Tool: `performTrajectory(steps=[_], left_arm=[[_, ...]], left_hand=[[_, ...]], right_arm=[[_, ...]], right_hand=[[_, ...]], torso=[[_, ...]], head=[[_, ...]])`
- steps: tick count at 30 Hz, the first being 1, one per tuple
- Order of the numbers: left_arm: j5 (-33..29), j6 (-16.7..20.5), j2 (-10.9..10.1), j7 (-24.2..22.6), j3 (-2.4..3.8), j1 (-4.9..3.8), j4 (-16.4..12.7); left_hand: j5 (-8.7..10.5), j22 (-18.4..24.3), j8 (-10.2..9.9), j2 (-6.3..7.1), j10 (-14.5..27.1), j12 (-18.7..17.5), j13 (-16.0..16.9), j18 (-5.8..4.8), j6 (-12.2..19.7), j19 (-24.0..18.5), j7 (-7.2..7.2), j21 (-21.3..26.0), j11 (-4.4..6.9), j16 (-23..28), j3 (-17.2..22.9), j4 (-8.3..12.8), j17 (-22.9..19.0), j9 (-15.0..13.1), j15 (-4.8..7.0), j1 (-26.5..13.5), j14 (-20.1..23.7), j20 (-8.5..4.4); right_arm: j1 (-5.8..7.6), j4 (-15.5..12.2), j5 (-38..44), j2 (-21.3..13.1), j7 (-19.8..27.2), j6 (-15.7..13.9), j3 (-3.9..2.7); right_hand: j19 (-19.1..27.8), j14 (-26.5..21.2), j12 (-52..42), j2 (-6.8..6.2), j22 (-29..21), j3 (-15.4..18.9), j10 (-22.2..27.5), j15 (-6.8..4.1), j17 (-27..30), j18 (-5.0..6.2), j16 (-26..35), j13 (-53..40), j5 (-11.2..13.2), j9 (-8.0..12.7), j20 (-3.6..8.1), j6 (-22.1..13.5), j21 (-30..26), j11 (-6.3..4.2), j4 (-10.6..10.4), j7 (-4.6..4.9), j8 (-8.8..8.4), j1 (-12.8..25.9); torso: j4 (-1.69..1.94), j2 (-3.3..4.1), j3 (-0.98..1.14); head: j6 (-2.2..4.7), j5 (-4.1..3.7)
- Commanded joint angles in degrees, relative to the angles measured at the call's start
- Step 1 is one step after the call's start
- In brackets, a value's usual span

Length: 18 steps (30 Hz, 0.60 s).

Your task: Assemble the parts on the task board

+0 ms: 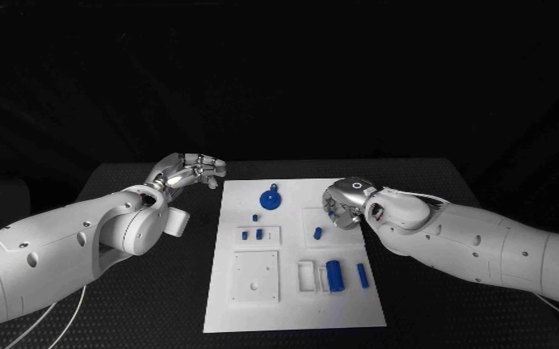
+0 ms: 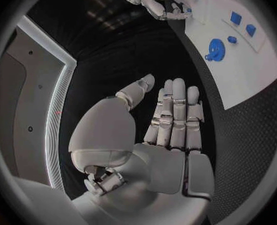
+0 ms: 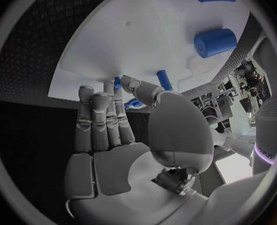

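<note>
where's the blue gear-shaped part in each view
Head view: the blue gear-shaped part lies on the far half of the task board, between the two hands.
Left wrist view: it lies on the board, beyond the left hand.
Right wrist view: I can't make it out there.
Shared landmark: the task board itself, seen in all three views.

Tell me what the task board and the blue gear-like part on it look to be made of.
Task board: looks like matte white plastic, with molded recesses and no glare. Blue gear-like part: probably plastic too, uniformly blue with a dull finish; possibly 3D-printed, though that's unclear.
</note>
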<state>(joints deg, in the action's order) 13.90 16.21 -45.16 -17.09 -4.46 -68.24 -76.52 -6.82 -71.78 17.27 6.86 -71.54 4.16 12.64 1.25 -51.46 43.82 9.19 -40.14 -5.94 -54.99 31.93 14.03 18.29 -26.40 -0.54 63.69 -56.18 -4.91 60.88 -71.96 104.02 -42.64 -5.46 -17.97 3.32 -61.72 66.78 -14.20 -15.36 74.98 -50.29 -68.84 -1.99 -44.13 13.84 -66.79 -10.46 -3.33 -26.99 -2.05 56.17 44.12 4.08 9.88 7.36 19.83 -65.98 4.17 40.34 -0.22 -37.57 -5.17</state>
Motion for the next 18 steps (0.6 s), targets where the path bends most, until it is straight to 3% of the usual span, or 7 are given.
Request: performTrajectory(steps=[1,18], left_arm=[[-0.45,-0.62,0.08,-0.48,0.04,-0.08,-0.10],[-0.45,-0.59,0.21,-0.15,0.04,-0.08,0.03]], left_hand=[[-0.09,0.00,0.11,-0.07,0.53,-0.22,-0.04,0.30,0.48,0.08,0.00,0.34,0.03,0.38,-0.40,0.10,0.04,-0.01,-0.12,-0.34,-0.39,-0.11],[-0.16,-0.05,0.07,-0.04,0.68,-0.23,-0.05,0.33,0.63,0.11,0.04,0.42,-0.02,0.52,-0.42,0.17,0.10,0.00,-0.13,-0.27,-0.46,-0.10]], right_arm=[[-0.66,0.35,1.11,0.28,-0.04,2.19,0.43],[-1.15,0.26,4.98,0.66,-1.79,2.19,0.86]], right_hand=[[-0.45,0.17,0.44,0.82,1.16,-0.42,-0.52,-0.36,0.01,1.16,-0.34,0.08,0.32,-0.10,0.11,0.57,0.22,-0.08,-0.02,-0.02,0.25,-0.07],[-1.73,1.43,0.62,2.81,1.23,-1.06,-3.50,-1.36,-0.32,1.16,-1.31,-0.81,0.18,-0.50,0.87,3.15,1.29,-1.09,2.12,-1.07,1.26,-1.21]], torso=[[-0.03,-0.02,0.00],[-0.06,-0.03,0.00]], head=[[-0.07,-0.06],[-0.35,-0.22]])
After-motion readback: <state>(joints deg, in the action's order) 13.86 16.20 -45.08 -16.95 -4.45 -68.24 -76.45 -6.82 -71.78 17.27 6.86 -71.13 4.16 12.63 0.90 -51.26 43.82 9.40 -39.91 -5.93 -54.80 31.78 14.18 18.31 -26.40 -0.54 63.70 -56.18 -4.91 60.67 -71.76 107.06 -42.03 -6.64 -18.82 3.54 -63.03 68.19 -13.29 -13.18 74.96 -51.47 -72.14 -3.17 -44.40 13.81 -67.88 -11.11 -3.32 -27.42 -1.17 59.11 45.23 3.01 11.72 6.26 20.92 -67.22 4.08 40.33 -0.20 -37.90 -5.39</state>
